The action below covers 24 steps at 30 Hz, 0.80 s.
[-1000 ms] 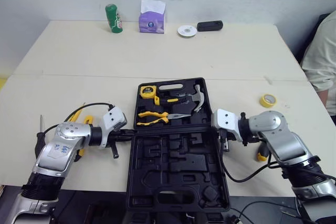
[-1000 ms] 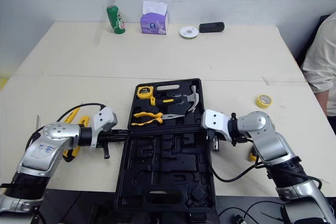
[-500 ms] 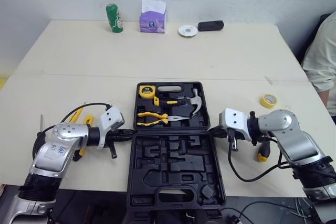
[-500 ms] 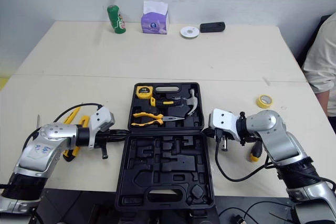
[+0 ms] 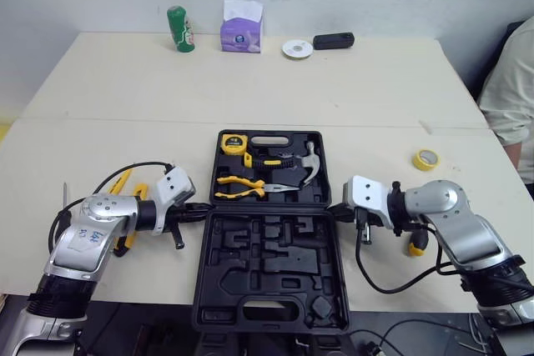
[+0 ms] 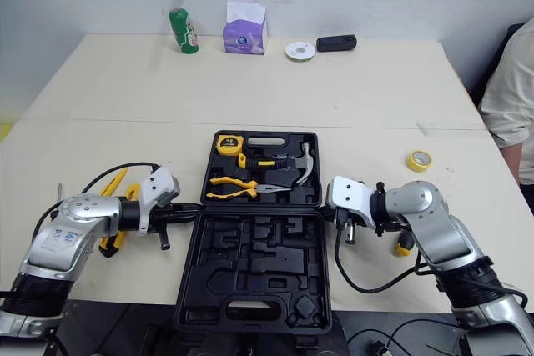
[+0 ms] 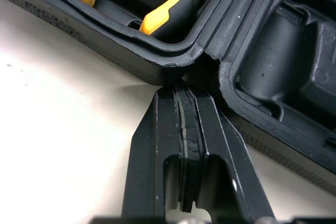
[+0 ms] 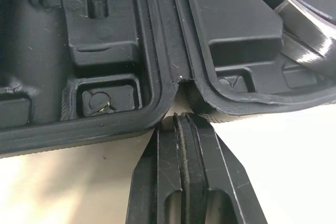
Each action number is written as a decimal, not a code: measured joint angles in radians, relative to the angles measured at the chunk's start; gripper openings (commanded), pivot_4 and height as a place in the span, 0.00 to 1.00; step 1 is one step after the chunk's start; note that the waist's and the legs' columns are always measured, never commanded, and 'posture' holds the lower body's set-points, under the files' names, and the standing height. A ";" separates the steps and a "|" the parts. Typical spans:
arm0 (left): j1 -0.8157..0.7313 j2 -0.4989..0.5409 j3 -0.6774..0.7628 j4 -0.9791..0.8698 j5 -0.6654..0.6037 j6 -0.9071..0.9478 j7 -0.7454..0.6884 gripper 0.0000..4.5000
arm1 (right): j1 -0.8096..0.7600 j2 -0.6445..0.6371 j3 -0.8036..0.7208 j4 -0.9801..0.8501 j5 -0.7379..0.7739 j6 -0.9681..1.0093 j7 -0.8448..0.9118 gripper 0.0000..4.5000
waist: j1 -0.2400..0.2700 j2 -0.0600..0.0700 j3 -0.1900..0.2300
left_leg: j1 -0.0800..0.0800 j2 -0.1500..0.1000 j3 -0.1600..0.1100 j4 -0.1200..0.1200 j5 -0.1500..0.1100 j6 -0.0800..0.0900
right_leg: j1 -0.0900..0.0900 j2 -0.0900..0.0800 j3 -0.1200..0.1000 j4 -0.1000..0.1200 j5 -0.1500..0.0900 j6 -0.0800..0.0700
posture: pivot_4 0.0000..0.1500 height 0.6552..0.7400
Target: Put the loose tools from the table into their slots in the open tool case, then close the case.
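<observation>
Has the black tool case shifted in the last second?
Yes. The near half of the tool case has swung toward the robot's left, away from the yellow tape roll, which stayed put.

Yellow tools [image 5: 139,193] half hidden, person [image 5: 511,93] cut off at edge

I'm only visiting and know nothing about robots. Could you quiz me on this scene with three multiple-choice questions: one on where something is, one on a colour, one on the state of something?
1. Where is the yellow tape roll?
A. Inside the tool case
B. On the table, to the robot's right of the case
C. On the floor

2. What colour is the tissue box?
A. Purple
B. Red
C. Black

3. The left end effector and right end effector are:
A. wide open
B. each holding pliers
C. shut, tips at the case's hinge ends

Answers:
1 B, the roll lies on bare table right of the case.
2 A, its sides are purple.
3 C, both wrist views show them closed tight beside the hinge.
</observation>
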 measured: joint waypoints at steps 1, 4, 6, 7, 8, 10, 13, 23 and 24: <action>0.000 0.000 0.001 0.005 0.000 -0.004 0.000 0.01 | 0.003 0.004 -0.002 0.000 0.000 -0.001 -0.010 0.00 | -0.001 0.000 0.000 | 0.000 0.000 0.000 0.000 0.000 0.000 | 0.000 0.000 0.000 0.000 0.000 0.000 | 1.00 0.90; 0.000 -0.002 0.010 0.014 -0.002 -0.010 0.011 0.01 | 0.016 0.019 -0.013 0.002 0.011 0.002 -0.047 0.00 | -0.002 0.000 0.000 | 0.000 0.000 0.000 0.000 0.000 0.000 | 0.000 0.000 0.000 0.001 0.000 0.000 | 1.00 0.90; 0.000 -0.006 0.015 0.016 -0.005 -0.010 0.024 0.01 | 0.021 0.023 -0.019 0.001 0.027 0.018 -0.059 0.00 | -0.001 0.000 0.000 | 0.000 0.000 0.000 0.000 0.000 0.000 | 0.000 0.000 0.000 0.000 0.000 0.000 | 1.00 0.90; 0.000 -0.007 0.017 0.017 -0.008 -0.009 0.028 0.01 | 0.022 0.025 -0.020 0.001 0.036 0.027 -0.062 0.00 | 0.000 0.000 0.000 | 0.000 0.000 0.000 0.000 0.000 0.000 | 0.000 0.000 0.000 0.000 0.000 0.000 | 1.00 0.90; 0.000 -0.010 0.020 0.017 -0.009 -0.007 0.033 0.01 | 0.022 0.025 -0.020 0.001 0.041 0.028 -0.063 0.00 | 0.000 0.000 0.000 | 0.000 0.000 0.000 0.000 0.000 0.000 | 0.000 0.000 0.000 0.000 0.000 0.000 | 1.00 0.90; -0.006 -0.013 0.020 0.021 -0.009 -0.004 0.040 0.01 | 0.020 0.025 -0.016 0.001 0.041 0.028 -0.063 0.00 | 0.001 0.000 0.000 | 0.000 0.000 0.000 0.000 0.000 0.000 | 0.000 0.000 0.000 0.000 0.000 0.000 | 1.00 0.90; -0.025 -0.017 0.020 0.041 -0.009 -0.003 0.053 0.01 | -0.007 0.039 -0.006 0.027 0.039 0.029 -0.063 0.00 | 0.000 0.000 0.000 | 0.000 0.000 0.000 0.000 0.000 0.000 | 0.000 0.000 0.000 0.000 0.000 0.000 | 1.00 0.90; -0.074 -0.049 0.012 0.103 0.004 -0.020 0.096 0.01 | -0.111 0.079 0.016 0.154 -0.002 0.000 -0.084 0.00 | -0.001 0.000 0.000 | -0.001 0.000 0.000 0.001 0.000 0.000 | -0.001 0.000 0.000 0.001 0.000 0.000 | 1.00 0.90; -0.079 -0.054 0.012 0.111 0.005 -0.022 0.101 0.01 | -0.113 0.080 0.017 0.156 -0.004 0.000 -0.084 0.00 | 0.000 0.000 0.000 | -0.001 0.000 0.000 0.001 0.000 0.000 | -0.001 0.000 0.000 0.001 0.000 0.000 | 1.00 0.90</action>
